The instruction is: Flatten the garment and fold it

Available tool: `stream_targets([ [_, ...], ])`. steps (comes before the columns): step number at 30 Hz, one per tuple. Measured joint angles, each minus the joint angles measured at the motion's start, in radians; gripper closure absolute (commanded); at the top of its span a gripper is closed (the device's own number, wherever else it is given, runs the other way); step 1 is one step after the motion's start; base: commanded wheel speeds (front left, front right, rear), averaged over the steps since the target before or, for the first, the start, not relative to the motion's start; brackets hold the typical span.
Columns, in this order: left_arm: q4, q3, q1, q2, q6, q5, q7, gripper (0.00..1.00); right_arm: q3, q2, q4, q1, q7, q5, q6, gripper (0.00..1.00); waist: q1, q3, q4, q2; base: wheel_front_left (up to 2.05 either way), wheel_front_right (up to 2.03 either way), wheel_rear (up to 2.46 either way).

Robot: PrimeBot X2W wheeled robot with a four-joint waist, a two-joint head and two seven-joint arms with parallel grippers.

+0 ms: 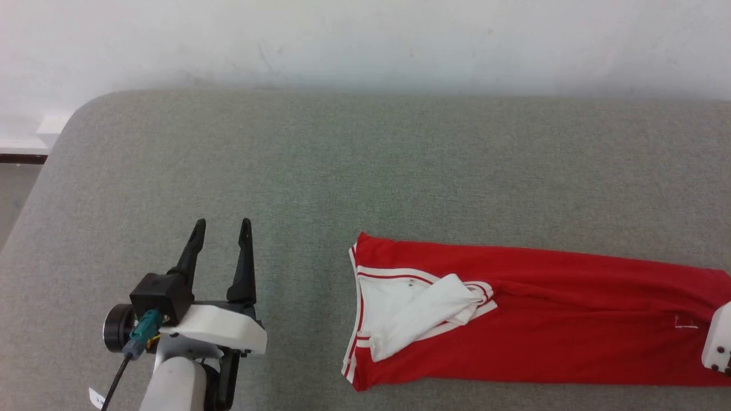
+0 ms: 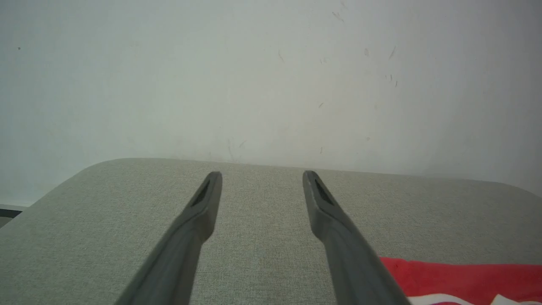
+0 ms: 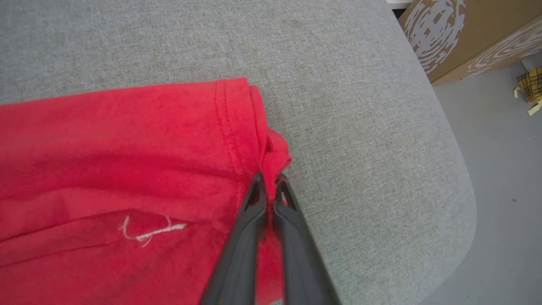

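Three views: you get the head, the left wrist and the right wrist, in that order.
Head view, garment: the red garment lies as a long band across the lower right of the frame on the gray padded surface and runs off the right edge.
Head view, garment's left end: white inner fabric is turned out there, edged with striped trim.
Head view, left gripper: your left gripper sits at lower left with its fingers apart, holding nothing, well apart from the garment.
Head view, right edge: a white housing overlaps the garment's right end.
Left wrist view, fingers: you see both dark fingers spread wide over bare gray surface, with the pale wall beyond.
Left wrist view, garment: a red patch shows in the lower right corner.
Right wrist view, right gripper: your right gripper, at lower centre, has its fingers pinched together on the garment's hemmed end edge, away from the corner.
Right wrist view, garment: it covers the left half, with a white thread at lower left.
Right wrist view, surroundings: a cardboard box stands at upper right, and gray floor runs down the right side.
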Motion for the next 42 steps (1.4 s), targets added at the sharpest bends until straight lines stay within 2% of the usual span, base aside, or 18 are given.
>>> stream_targets([
  [6, 0.008, 0.013, 0.0, -0.009, -0.009, 0.009, 0.0, 0.0, 0.051, 0.005, -0.035, 0.022, -0.003, 0.015, 0.0, 1.0, 0.0, -0.006, 0.005, 0.0, 0.0, 0.0, 0.0],
  [11, 0.01, 0.024, 0.001, -0.013, -0.016, 0.014, 0.0, 0.0, 0.205, 0.033, -0.246, 0.073, 0.098, 0.126, 0.0, 1.0, 0.0, -0.013, 0.003, 0.0, 0.0, 0.0, 0.0],
  [12, 0.01, 0.024, 0.001, -0.013, -0.016, 0.014, 0.0, 0.0, 0.205, 0.033, -0.246, 0.073, 0.098, 0.126, 0.0, 1.0, 0.0, -0.013, 0.003, 0.0, 0.0, 0.0, 0.0],
  [13, 0.011, 0.027, 0.001, -0.015, -0.017, 0.015, 0.0, 0.0, 0.295, 0.036, -0.366, 0.109, 0.168, 0.171, 0.0, 1.0, 0.0, -0.013, 0.002, 0.0, 0.0, 0.0, 0.0],
  [17, 0.014, 0.029, 0.0, -0.017, -0.026, 0.021, 0.0, 0.0, 0.48, 0.039, -0.626, 0.171, 0.306, 0.244, 0.0, 1.0, 0.0, -0.009, 0.003, 0.0, 0.0, 0.0, 0.0],
  [20, 0.017, 0.027, 0.0, -0.019, -0.026, 0.021, 0.0, 0.0, 0.617, 0.011, -0.76, 0.184, 0.372, 0.277, 0.0, 1.0, -0.0001, -0.003, 0.008, 0.0, 0.0, 0.0, 0.0],
  [23, 0.021, 0.024, -0.001, -0.021, -0.034, 0.021, 0.0, 0.0, 0.749, -0.015, -0.818, 0.174, 0.398, 0.299, 0.0, 1.0, 0.0, 0.003, 0.017, 0.0, 0.0, 0.0, 0.0],
  [26, 0.025, 0.021, -0.008, -0.022, -0.035, 0.021, 0.0, 0.0, 0.868, -0.027, -0.807, 0.131, 0.398, 0.313, 0.0, 1.0, 0.0, 0.012, 0.027, 0.0, 0.0, 0.0, 0.0],
  [29, 0.026, 0.016, -0.017, -0.024, -0.042, 0.021, 0.0, 0.0, 0.962, -0.025, -0.742, 0.072, 0.378, 0.331, 0.0, 1.0, 0.0, 0.02, 0.039, 0.0, 0.0, 0.0, 0.0],
  [32, 0.029, 0.013, -0.025, -0.026, -0.043, 0.021, 0.0, 0.0, 1.011, -0.01, -0.684, 0.035, 0.357, 0.348, 0.0, 1.0, 0.0, 0.028, 0.048, 0.0, 0.0, 0.0, 0.0],
  [33, 0.03, 0.01, -0.03, -0.027, -0.044, 0.021, 0.0, 0.0, 1.056, 0.003, -0.612, 0.003, 0.334, 0.358, 0.0, 1.0, 0.0, 0.035, 0.057, 0.0, 0.0, 0.0, 0.0],
  [36, 0.034, 0.006, -0.034, -0.028, -0.044, 0.021, 0.0, 0.0, 1.113, 0.023, -0.5, -0.037, 0.293, 0.383, 0.0, 1.0, 0.0001, 0.046, 0.071, 0.0, 0.0, 0.0, 0.0],
  [42, 0.041, 0.0, -0.037, -0.029, -0.049, 0.021, 0.0, 0.0, 1.195, 0.042, -0.293, -0.093, 0.234, 0.432, 0.0, 1.0, 0.0, 0.064, 0.092, 0.0, 0.0, 0.0, 0.0],
])
